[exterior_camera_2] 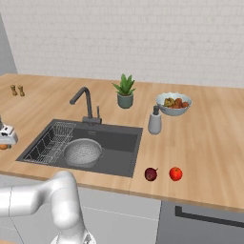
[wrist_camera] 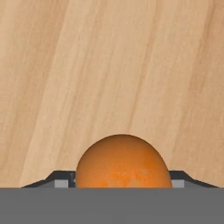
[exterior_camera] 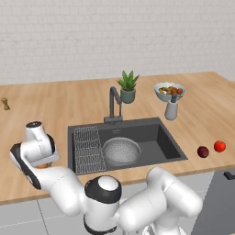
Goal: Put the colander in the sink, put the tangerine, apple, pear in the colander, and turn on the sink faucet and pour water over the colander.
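I see my gripper with its fingers closed against the tangerine, just above the wooden worktop left of the sink, where the colander sits.

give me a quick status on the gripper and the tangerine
Gripper low over wooden counter, left of sink. Tangerine between the fingers; grip unconfirmed. Colander already in sink, empty. Nothing in the way.

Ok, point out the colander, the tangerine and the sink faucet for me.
colander (exterior_camera: pixel 121 152), left base view, middle of its pierced bowl, inside the sink.
tangerine (wrist_camera: pixel 122 162), hand view, centre of its orange skin, between the fingers.
sink faucet (exterior_camera_2: pixel 86 105), right base view, on its upright stem.
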Controlling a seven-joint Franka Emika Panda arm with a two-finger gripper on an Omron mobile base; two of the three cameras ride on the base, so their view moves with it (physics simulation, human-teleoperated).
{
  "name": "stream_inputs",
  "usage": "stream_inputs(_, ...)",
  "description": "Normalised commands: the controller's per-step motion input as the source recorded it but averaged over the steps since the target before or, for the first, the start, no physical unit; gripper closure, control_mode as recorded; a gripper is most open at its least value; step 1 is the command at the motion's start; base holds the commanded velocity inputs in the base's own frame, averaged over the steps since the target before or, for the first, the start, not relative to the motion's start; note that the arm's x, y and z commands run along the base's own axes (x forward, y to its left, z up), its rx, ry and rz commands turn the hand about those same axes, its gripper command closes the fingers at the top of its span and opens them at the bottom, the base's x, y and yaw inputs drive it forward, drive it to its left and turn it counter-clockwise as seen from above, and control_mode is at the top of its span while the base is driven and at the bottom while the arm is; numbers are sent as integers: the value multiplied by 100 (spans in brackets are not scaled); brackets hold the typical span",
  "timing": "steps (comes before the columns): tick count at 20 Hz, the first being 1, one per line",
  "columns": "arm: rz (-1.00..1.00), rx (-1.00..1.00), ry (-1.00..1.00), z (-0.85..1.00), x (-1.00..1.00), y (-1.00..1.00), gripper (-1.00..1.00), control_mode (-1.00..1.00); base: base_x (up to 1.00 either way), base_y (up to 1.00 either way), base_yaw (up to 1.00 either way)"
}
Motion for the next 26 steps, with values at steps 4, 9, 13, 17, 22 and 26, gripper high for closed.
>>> stream_inputs(4,0,0,-3,33,-43,-14,100,-100,0,0,0)
stream_inputs(9,-2,6,-8,97,-68,-63,100,-100,0,0,0)
stream_inputs(13,-8,12,-10,100,-56,-99,100,-100,0,0,0)
stream_inputs(17,-10,4,-9,97,-28,-100,100,-100,0,0,0)
stream_inputs(22,-12,0,0,56,-10,-100,100,-100,0,0,0)
stream_inputs(26,-9,0,2,6,-1,-100,100,-100,0,0,0)
